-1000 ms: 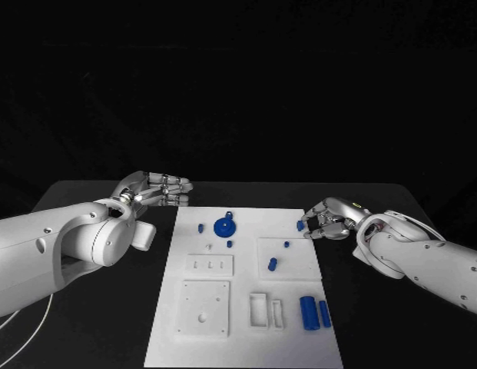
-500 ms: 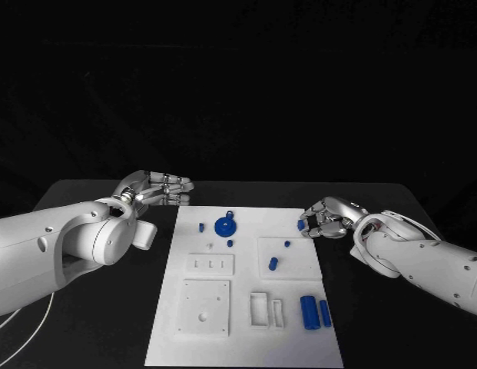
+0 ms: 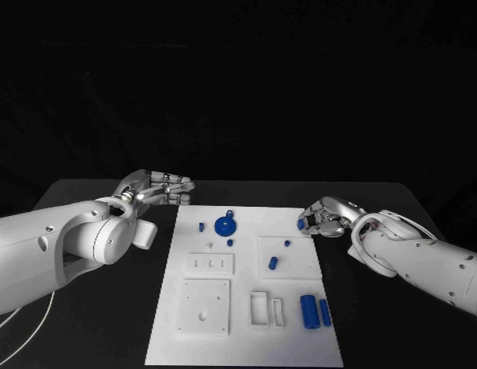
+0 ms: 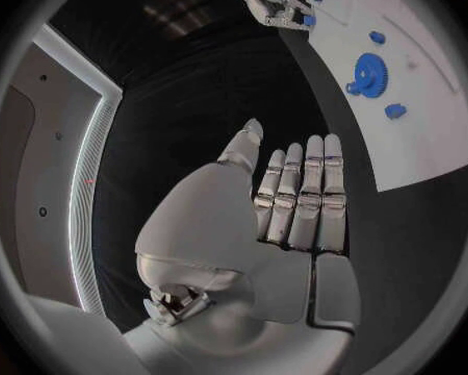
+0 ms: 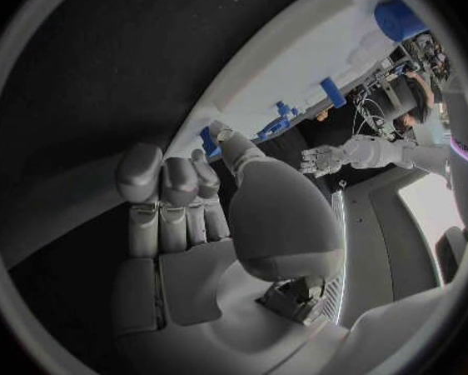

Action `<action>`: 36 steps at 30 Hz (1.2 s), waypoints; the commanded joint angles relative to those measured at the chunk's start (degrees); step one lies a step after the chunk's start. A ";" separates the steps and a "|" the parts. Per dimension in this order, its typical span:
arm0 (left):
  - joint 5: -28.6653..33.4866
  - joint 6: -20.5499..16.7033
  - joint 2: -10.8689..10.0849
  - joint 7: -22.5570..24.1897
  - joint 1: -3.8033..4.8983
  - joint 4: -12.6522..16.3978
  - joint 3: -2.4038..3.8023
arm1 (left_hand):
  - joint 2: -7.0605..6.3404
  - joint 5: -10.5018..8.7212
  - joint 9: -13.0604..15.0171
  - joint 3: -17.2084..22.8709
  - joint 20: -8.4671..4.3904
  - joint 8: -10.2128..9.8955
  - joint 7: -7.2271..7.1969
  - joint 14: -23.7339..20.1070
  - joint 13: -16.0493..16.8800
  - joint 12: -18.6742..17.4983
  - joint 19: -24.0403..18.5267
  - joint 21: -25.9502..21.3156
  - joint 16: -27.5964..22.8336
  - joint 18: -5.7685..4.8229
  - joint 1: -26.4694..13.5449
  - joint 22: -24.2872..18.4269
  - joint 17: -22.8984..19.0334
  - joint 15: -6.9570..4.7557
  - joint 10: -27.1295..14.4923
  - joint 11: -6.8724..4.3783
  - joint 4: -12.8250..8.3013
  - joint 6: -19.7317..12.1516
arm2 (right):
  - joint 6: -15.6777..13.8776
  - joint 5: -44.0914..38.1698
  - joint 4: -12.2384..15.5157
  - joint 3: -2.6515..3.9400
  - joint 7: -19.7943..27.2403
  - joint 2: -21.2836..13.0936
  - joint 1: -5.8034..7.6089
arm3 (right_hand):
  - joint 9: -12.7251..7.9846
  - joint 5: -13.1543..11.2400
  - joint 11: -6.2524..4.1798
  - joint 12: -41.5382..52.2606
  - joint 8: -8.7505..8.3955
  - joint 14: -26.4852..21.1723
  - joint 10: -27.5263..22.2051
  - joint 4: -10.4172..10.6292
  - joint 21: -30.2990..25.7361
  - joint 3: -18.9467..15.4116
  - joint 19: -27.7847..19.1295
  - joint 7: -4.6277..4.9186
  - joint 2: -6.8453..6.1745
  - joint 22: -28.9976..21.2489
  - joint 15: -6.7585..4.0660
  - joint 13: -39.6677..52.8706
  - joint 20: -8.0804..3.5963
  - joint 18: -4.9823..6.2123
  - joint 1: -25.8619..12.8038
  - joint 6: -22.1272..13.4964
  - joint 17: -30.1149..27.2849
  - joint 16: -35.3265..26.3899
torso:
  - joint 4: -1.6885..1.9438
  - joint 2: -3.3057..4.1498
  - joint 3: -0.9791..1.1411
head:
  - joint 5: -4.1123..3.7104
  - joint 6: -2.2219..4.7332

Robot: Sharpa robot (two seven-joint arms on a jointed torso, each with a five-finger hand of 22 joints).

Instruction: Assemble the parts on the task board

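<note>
Task board point(image 3: 246, 338) mid-table point(image 3: 94, 200) (parts point(image 3: 225, 227) on it), hands flanking.

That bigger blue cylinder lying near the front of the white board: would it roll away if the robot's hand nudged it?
Probably, if pushed sideways: the blue cylinder looks round and lies on its side on the flat task board. It looks like stiff moulded plastic, so likely light and unbending. Its smooth surface might be somewhat slippery.

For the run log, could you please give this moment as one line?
left hand: open, off task board | right hand: fingers at small blue part on board's right edge, grasp unclear | blue gear: on board
</note>
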 commanded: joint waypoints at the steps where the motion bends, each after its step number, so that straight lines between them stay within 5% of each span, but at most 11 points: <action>1: -0.31 0.94 0.08 0.11 0.02 0.07 0.03 | 0.42 -0.16 0.09 -0.29 -0.23 -0.05 0.02 0.12 0.08 0.15 0.01 0.24 -0.16 -0.82 -0.01 -0.05 0.06 0.29 -0.25 0.11 -0.04 -0.20 | 0.74 0.09 -0.03 0.02 0.54 0.22 -0.03 | -0.02 -0.28 0.15 0.30 -0.11 0.02 0.21 -0.02 0.38 0.26 2.76 0.00 0.14 6.37 0.30 0.10 0.18 0.13 -0.62 0.54 0.07 0.35 | -0.03 -0.02 -0.02 | 0.07 -0.06; 21: -0.50 1.16 0.13 -0.12 0.02 0.05 0.03 | 0.44 -0.20 0.09 -0.30 -0.22 -0.06 0.03 0.10 0.08 0.16 0.00 0.22 -0.14 -0.81 0.09 -0.06 0.07 0.29 -0.29 0.12 -0.06 -0.21 | 1.21 0.09 -0.30 0.02 0.58 0.72 -0.03 | -0.02 -0.89 0.14 0.50 -0.11 0.04 0.36 -0.04 0.66 0.24 2.77 -0.08 0.42 6.42 0.29 0.29 0.17 0.08 -0.64 1.16 0.29 0.56 | -0.02 -0.08 -0.01 | 0.14 -0.25; 36: -0.58 1.30 0.08 -0.25 0.02 0.05 0.03 | 0.58 -0.23 0.09 -0.24 -0.25 -0.06 0.03 0.13 0.08 0.15 0.02 0.23 -0.11 -0.79 0.34 -0.04 0.06 0.27 -0.28 0.10 -0.15 -0.22 | 1.18 0.10 -0.38 0.02 0.78 1.00 -0.05 | 0.06 -6.63 -0.54 0.93 -0.06 0.06 0.68 -0.55 1.15 5.10 2.70 -1.41 2.17 6.48 -0.28 0.82 -0.35 -0.39 -0.73 6.29 0.56 0.68 | -0.01 -0.06 0.06 | 0.26 -0.27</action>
